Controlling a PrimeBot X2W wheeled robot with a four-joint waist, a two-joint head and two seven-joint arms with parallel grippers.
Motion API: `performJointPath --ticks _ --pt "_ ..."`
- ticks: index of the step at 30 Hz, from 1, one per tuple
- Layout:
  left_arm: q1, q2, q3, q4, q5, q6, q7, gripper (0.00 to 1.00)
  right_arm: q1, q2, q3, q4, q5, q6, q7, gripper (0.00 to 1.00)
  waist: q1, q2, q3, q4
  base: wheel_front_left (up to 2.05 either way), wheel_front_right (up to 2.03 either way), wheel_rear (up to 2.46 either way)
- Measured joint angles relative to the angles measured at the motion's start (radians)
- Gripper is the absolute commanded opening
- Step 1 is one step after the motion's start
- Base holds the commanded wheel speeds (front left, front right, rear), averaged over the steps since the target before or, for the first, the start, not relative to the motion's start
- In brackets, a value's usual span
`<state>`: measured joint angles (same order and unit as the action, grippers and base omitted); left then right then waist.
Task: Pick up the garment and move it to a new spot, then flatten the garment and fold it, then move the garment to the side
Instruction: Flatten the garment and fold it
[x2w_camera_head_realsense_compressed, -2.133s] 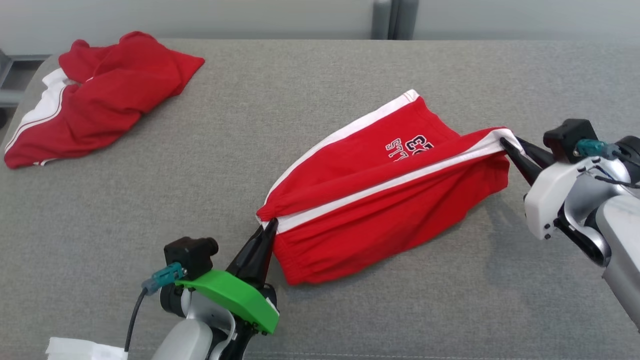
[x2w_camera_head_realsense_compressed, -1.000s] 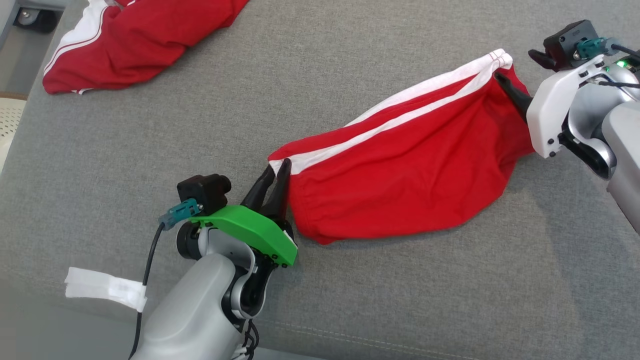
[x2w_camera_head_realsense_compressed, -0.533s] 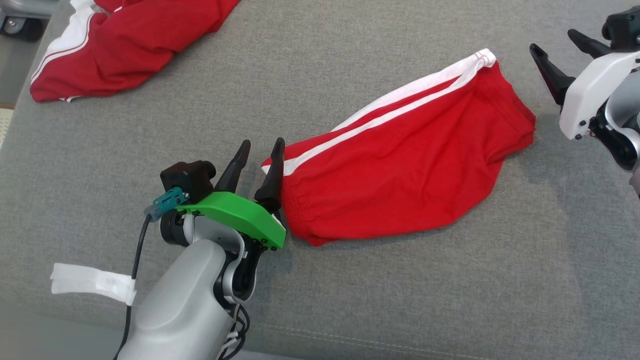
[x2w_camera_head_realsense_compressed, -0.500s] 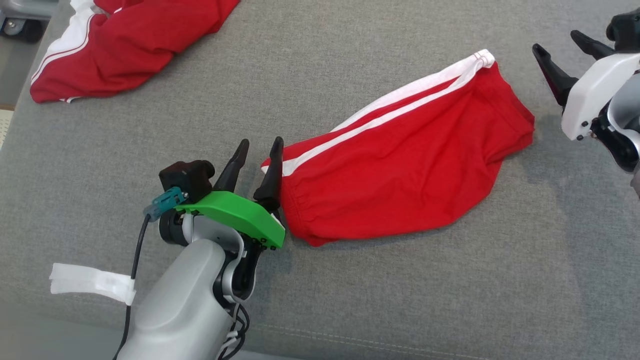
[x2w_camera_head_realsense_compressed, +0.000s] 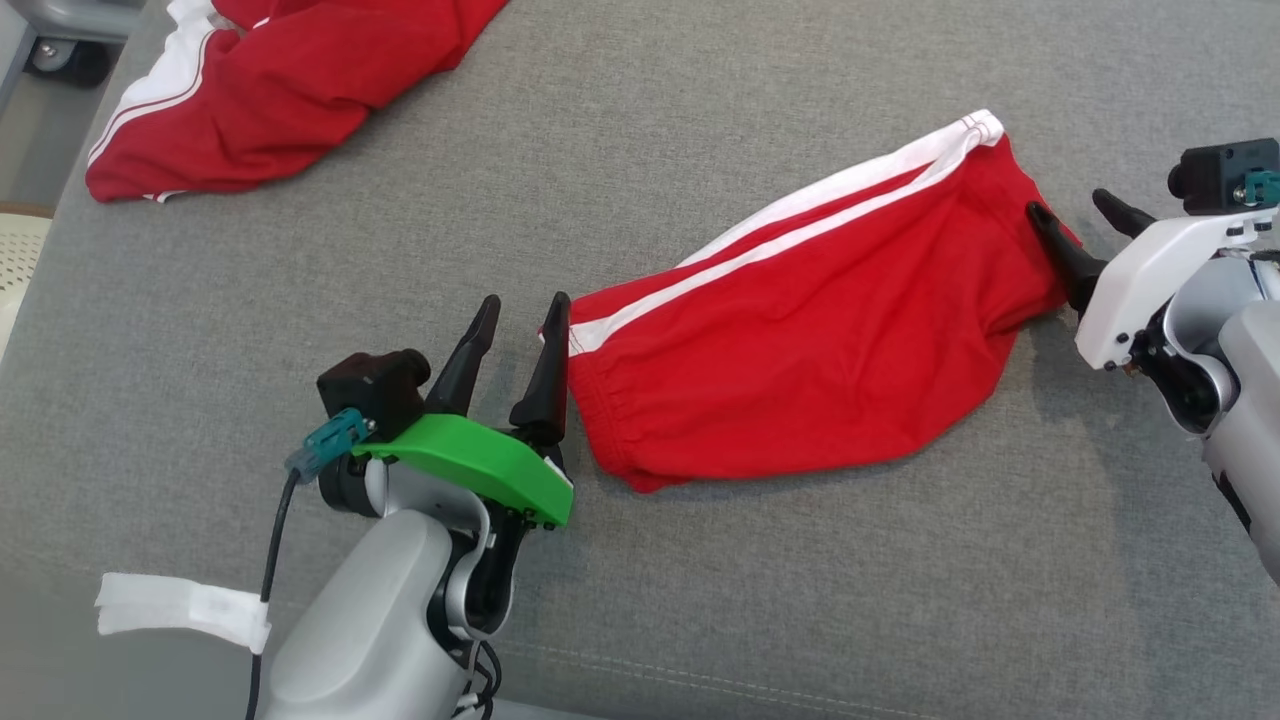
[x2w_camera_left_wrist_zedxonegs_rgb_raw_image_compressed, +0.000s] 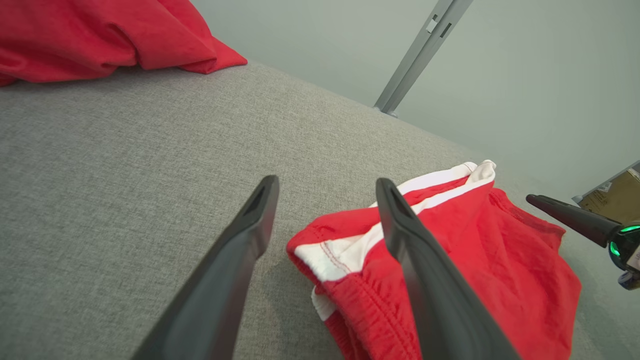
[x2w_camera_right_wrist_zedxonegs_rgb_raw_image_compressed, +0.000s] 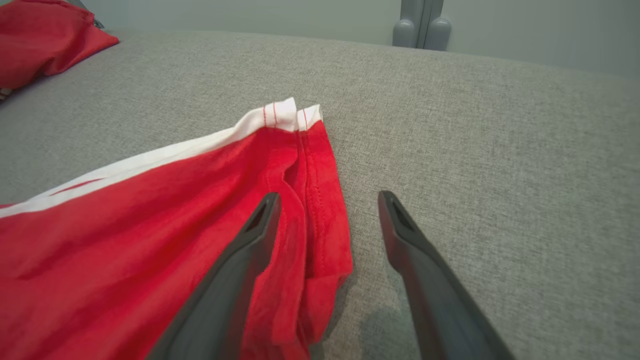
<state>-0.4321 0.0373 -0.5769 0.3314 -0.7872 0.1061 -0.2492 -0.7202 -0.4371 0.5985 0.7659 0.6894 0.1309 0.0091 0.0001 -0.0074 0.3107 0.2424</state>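
Currently we reach both arms in low over the grey surface: left gripper beside the red garment's waistband corner, right gripper straddling its opposite hem. Both jaws are spread, gripping nothing; the garment lies between them.

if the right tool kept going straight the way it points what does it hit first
Most likely the hem of the red shorts with white side stripes: it lies between the fingers of the open right tool, just ahead. Beyond is grey fabric surface. Its height is unclear.
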Motion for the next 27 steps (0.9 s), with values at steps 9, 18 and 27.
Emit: performJointPath --ticks 9,18,27 --pt "0.076 0.000 0.068 -0.056 0.011 0.000 -0.001 1.00 0.017 0.003 0.000 0.059 0.044 0.000 0.018 1.00 0.0000 0.0000 -0.002 0.037 0.00 0.00 0.00" --pt "0.131 0.000 0.112 -0.088 0.041 0.001 -0.002 1.00 0.017 0.041 0.024 0.082 0.089 0.000 0.059 0.49 0.0000 0.0000 -0.013 0.054 0.00 0.00 0.00" --pt "0.176 0.002 0.150 -0.115 0.062 0.001 -0.002 1.00 0.017 0.048 0.030 0.097 0.110 0.000 0.049 0.00 0.0000 0.0000 -0.027 0.046 0.00 0.00 0.00"
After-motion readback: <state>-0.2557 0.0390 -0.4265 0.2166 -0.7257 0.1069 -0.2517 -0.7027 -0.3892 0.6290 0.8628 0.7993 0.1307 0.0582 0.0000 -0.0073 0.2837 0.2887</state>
